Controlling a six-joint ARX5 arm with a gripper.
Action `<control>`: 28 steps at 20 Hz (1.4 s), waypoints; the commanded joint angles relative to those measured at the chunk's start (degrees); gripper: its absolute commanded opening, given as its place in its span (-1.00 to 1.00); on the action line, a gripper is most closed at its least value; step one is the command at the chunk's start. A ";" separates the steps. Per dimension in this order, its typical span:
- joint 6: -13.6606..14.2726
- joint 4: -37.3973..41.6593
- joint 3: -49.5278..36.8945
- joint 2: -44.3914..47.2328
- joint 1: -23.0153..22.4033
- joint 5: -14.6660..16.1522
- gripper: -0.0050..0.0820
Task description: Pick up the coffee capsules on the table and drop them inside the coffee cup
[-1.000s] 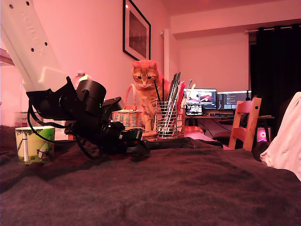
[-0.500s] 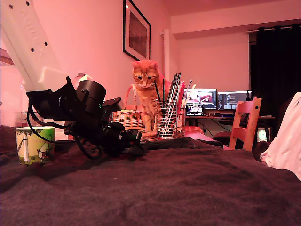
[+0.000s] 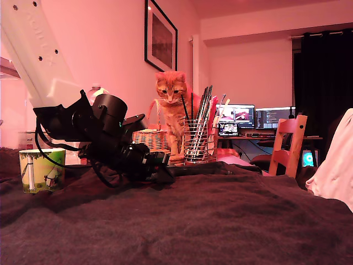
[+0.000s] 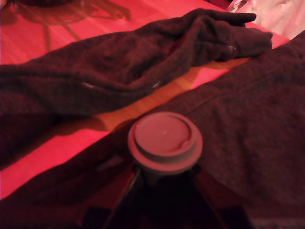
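Observation:
In the wrist view a coffee capsule point(image 4: 164, 140) with a wide round rim sits between my dark fingers point(image 4: 125, 202). My gripper point(image 4: 164, 174) is shut on its tapered body, just above the brown blanket of the table point(image 4: 257, 124). The red light hides the capsule's colour. In the exterior view my gripper point(image 3: 164, 173) hangs low over the table point(image 3: 209, 221), and the capsule is too small to make out there. The yellow-green coffee cup point(image 3: 41, 170) stands upright at the exterior view's left, well apart from the gripper. No other capsule shows.
An orange cat point(image 3: 172, 105) sits behind a wire-mesh pen holder point(image 3: 196, 141) and a wicker basket point(image 3: 150, 139). A wooden chair point(image 3: 288, 144) and a white cloth point(image 3: 336, 165) are at the exterior view's right. In the wrist view, a bunched blanket fold point(image 4: 143, 62) lies on bare tabletop.
The arm and gripper have stayed nearly in place. The cup and the other things stay where they were.

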 commanded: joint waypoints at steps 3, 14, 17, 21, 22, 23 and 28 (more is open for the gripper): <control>-0.13 -2.51 0.26 0.07 -0.22 1.03 -0.68; 0.24 -10.16 -0.20 -8.57 -0.22 0.44 -0.68; 0.26 -10.84 -1.84 -10.78 -0.22 -0.13 -0.68; 0.26 -10.75 -4.07 -13.55 -0.22 -0.31 -0.68; 0.26 -10.69 -4.90 -14.45 -0.22 -0.33 -0.68; 0.26 -10.32 -5.95 -15.52 -0.20 -0.42 -0.68; 0.24 -7.74 -11.50 -21.09 0.11 -1.66 -0.68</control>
